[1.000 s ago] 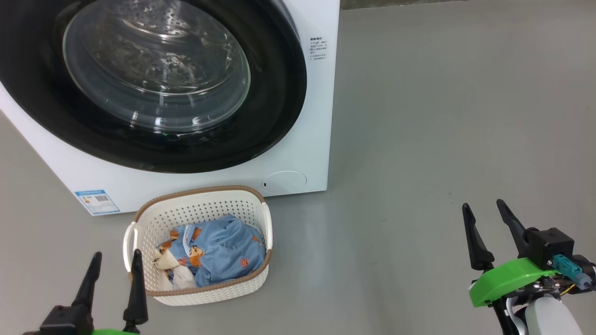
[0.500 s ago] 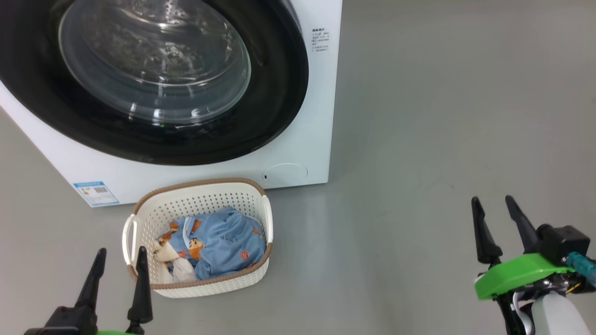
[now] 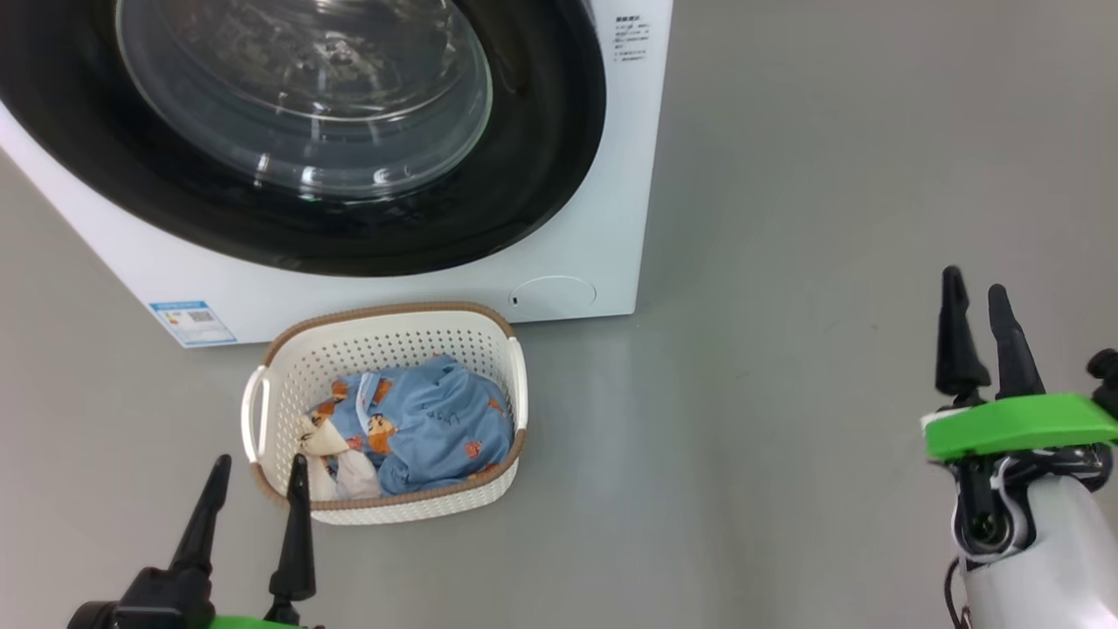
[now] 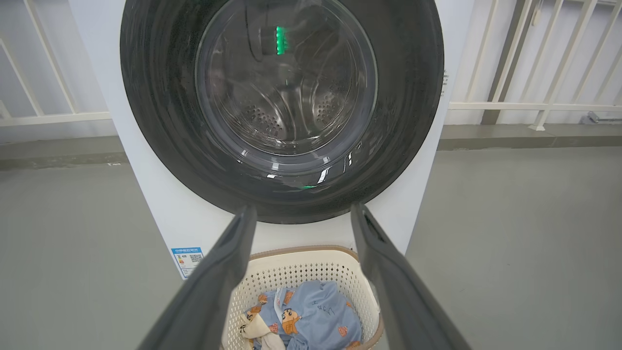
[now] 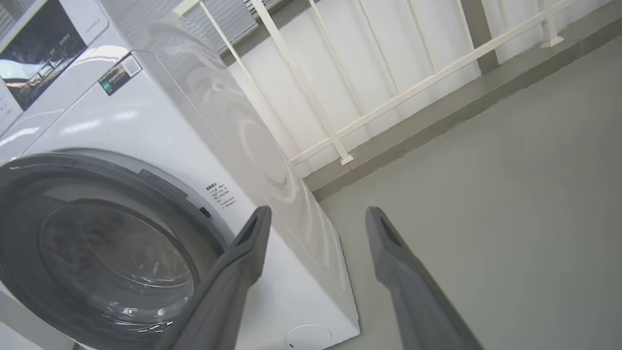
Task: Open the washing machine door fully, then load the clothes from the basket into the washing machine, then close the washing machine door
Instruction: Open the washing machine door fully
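The washing machine [image 3: 624,210] stood on the grey floor [image 3: 803,245], its door [image 3: 546,166] shut. Just before it sat the basket [image 3: 384,342], the clothes [image 3: 437,428] heaped inside. My right jaws, parted and empty, had risen since a second ago, fingers up, well right of the machine. My left jaws hung parted, empty, by the basket's near rim. The blue label sticker [image 3: 192,321] was too small to read.

A smooth grey floor [image 3: 830,218], evenly lit with faint sheen, stretches back to a darker kerb strip [image 4: 525,136], where a white railing [image 4: 510,105] of slanted bars lines a pale wall [image 5: 369,63].
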Motion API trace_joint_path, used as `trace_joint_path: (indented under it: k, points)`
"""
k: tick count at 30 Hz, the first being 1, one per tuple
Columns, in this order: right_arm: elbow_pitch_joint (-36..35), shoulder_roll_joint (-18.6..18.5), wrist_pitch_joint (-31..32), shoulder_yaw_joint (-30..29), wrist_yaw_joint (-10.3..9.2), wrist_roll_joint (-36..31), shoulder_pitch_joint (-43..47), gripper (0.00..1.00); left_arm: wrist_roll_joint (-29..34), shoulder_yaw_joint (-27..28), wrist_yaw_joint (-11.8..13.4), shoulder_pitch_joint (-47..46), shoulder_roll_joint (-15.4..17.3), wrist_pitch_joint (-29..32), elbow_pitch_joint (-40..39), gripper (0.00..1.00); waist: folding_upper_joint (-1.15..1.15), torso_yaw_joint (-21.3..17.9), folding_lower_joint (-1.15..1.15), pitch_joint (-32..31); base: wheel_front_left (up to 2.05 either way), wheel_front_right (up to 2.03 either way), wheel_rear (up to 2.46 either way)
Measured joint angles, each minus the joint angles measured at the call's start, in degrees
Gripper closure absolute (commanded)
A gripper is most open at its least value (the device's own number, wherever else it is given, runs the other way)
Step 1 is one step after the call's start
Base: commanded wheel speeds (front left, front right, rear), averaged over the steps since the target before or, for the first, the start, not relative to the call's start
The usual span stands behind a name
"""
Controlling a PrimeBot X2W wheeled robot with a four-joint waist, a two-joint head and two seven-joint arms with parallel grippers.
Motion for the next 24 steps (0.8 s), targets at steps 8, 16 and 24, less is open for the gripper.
trace_joint_path:
  k: [8,16,24]
  points:
    - [2.0,-1.8,5.7,-0.6,0.0,22.3,-3.9,0.72,0.0,-0.6,0.2,-0.2,0.0,0.0,-0.3,0.0,0.0,1.6,0.0,1.9,0.0,0.0,0.0]
    - [3.9,-4.7,14.7,-1.8,0.0,35.4,-8.2,1.0,-0.4,-1.9,0.6,-1.3,0.0,0.0,-0.6,0.0,0.0,3.1,0.0,4.5,0.0,0.0,0.0]
    - [5.2,-7.3,22.5,-1.9,0.0,41.2,-13.0,1.0,-1.2,-3.6,0.9,-2.8,0.0,0.0,-0.6,0.0,0.0,4.4,0.0,7.1,0.0,0.0,0.0]
